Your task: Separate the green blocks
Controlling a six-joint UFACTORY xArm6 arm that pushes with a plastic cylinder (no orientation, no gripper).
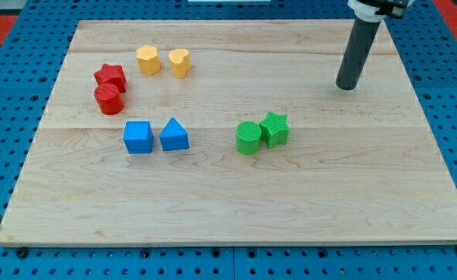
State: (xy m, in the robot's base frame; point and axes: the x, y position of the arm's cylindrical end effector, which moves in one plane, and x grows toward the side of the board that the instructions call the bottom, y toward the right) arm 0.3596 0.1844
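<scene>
Looking at the camera view: my tip (347,87), a bare rod holding nothing, sits well up-right of the green star (275,128), which touches the green cylinder (249,138). Pushing off-centre could shove both together.

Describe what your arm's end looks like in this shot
Only the end of my arm shows, at the view's top right: a straight, smooth, dark grey round rod, with my tip cut flat. Above it sits a white collar with a black part on top, cropped by the frame. No cables or markings are visible.
</scene>
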